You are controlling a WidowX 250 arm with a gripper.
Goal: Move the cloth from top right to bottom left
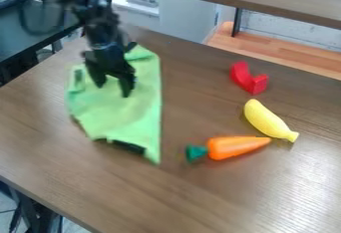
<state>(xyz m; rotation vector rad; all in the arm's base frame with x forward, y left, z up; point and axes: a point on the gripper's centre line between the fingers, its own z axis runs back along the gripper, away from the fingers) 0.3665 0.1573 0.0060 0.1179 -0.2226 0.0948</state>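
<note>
Hanging down from the upper left at the end of the black arm (106, 25), over the upper part of the green cloth (123, 120). Parted partway at the tips, in the case of the jaws of the black gripper (113, 90), with green fabric visible between. Gripping nothing, as far as visible. Impossible to tell from this slant whether touching the fabric or just above it.

As for the cloth, lying on the left part of the table (220, 192), directly under the jaws and extending past them on every side: back to a corner behind, out to a rumpled left edge, and farthest toward the near side, down to a pointed corner. Fairly straight along the right edge. At the lower left edge, a dark strip (128, 147), too blurred to name.

To the right, apart from the cloth: an orange carrot (233, 147) with its green top toward the cloth; just beside its narrow end, a yellow banana (265, 118); farther back, a curved red block (250, 79).
</note>
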